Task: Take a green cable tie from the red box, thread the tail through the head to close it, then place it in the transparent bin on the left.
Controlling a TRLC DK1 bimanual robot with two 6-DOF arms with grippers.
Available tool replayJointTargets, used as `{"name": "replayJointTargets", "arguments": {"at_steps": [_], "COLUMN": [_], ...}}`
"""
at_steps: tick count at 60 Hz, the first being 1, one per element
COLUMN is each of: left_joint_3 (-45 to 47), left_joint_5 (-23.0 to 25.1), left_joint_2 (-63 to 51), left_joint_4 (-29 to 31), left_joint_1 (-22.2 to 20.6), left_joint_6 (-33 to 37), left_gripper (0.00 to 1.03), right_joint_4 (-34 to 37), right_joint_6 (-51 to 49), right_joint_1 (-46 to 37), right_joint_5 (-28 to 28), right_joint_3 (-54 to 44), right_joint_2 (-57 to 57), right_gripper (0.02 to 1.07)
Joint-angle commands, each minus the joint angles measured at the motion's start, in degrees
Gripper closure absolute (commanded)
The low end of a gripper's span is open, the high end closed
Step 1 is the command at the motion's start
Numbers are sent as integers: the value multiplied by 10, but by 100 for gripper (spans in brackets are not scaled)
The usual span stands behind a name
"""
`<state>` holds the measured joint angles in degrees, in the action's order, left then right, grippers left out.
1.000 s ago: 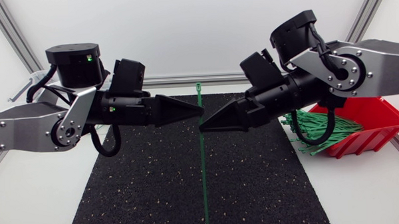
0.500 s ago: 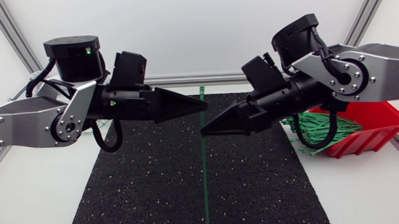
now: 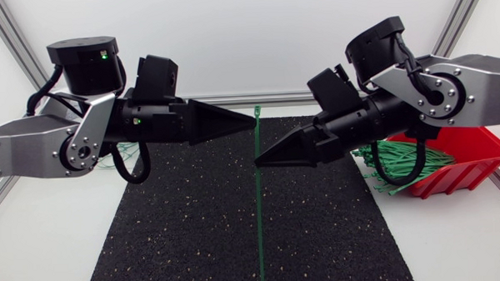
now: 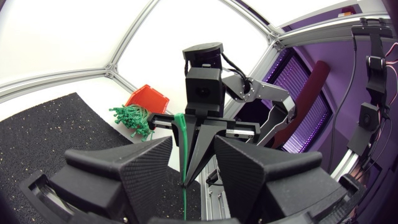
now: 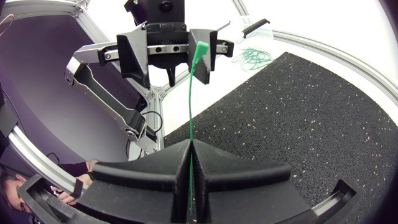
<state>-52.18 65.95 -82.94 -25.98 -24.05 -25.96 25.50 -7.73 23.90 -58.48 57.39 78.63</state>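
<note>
**COUNT OF ITEMS ON AND ABOVE THE TABLE**

Arms: two, the left arm (image 3: pixel 34 152) and the right arm (image 3: pixel 473 87).
Grippers: two, the left gripper (image 3: pixel 249 126) and the right gripper (image 3: pixel 261 163), one per arm.
Black speckled mat (image 3: pixel 195 234): one.
Red box (image 3: pixel 472 158): one.
Transparent bin (image 5: pixel 254 28): one.
Single green cable tie (image 3: pixel 257 207), separate from the rest: one.
Heaped cable ties (image 3: pixel 401 162) at the red box: many, too tangled to count.
Looped ties (image 5: pixel 252 56) in the bin: several, exact number not discernible.

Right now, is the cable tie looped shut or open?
Open: the green cable tie is one straight strip, clamped in the jaws of the right gripper, its head unthreaded.
</note>
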Motion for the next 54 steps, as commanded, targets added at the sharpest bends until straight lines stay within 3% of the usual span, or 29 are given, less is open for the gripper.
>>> {"name": "replayJointTargets", "arguments": {"at_steps": [1,14,20,54], "left_joint_3": [-18,-18,-18,-18], "left_joint_5": [7,5,1,-7], "left_joint_2": [-6,-12,-18,-22], "left_joint_4": [-1,-1,-2,-1], "left_joint_1": [3,-5,-9,-16], "left_joint_6": [-15,-15,-15,-15], "left_gripper": [65,66,78,84], "right_joint_4": [0,0,1,1], "right_joint_6": [-7,-7,-7,-7], "right_joint_1": [-1,-2,-2,3], "right_joint_5": [-4,-8,-9,-9], "right_joint_3": [-15,-14,-14,-15], "right_joint_2": [-8,-9,-9,-9], "right_gripper": [101,101,101,101]}}
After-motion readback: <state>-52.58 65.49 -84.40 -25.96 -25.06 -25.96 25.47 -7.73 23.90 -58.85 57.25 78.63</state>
